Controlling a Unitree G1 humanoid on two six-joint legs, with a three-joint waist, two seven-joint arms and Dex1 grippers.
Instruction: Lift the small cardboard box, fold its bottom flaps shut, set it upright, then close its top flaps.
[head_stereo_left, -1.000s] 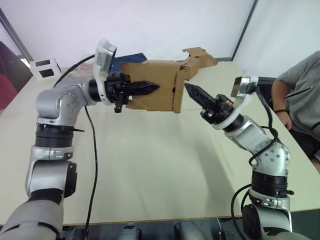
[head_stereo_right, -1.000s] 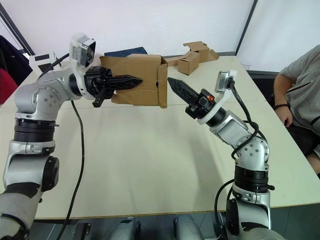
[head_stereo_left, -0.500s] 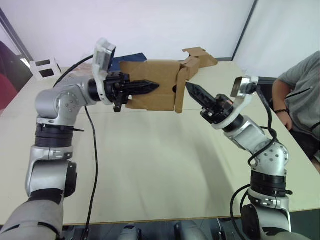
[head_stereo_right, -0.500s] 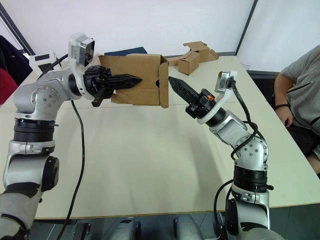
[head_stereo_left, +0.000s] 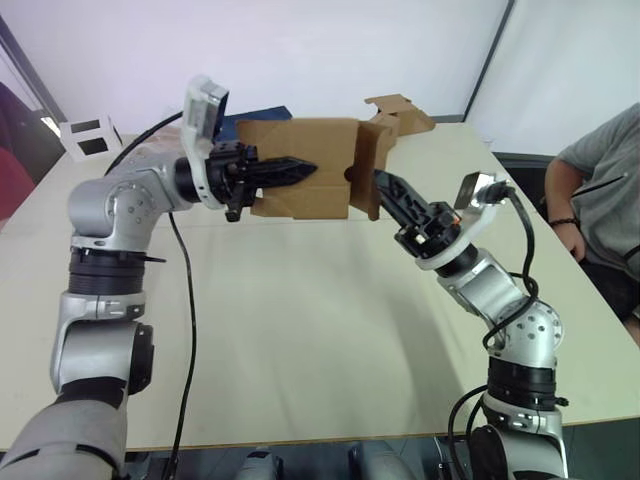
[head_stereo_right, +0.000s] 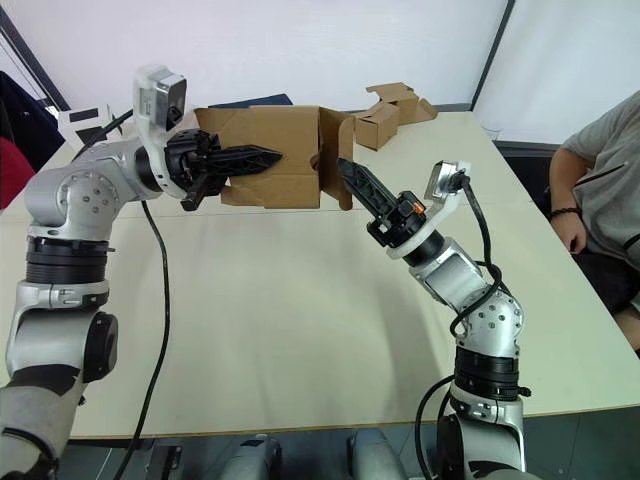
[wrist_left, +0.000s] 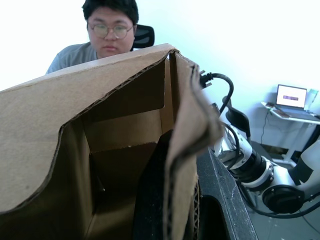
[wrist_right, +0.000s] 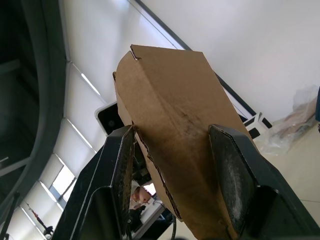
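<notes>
Up above the desk (head_stereo_left: 300, 330), the small cardboard box (head_stereo_left: 300, 170) hangs in mid-air on its side, held by the left tool (head_stereo_left: 300, 170). Its black fingers are clamped on the box's near wall, one finger lying along the outside and the other inside the carton, as the left wrist view shows pretty clearly. Open end with the flaps (head_stereo_left: 368, 170) faces the robot's right. One flap sticks out there, angled away from the box mouth.

The right tool (head_stereo_left: 388, 187) comes in from the right side, its tip right at that flap. From the right wrist view its two fingers (wrist_right: 235, 180) stand apart with the flap's edge between them, so it's partly open and straddling the cardboard; can't tell if it's actually squeezing.

Farther back on the desk sits another cardboard box (head_stereo_right: 378, 122) joined to a flat strip, and a person (head_stereo_left: 605, 190) sits at the right edge.
</notes>
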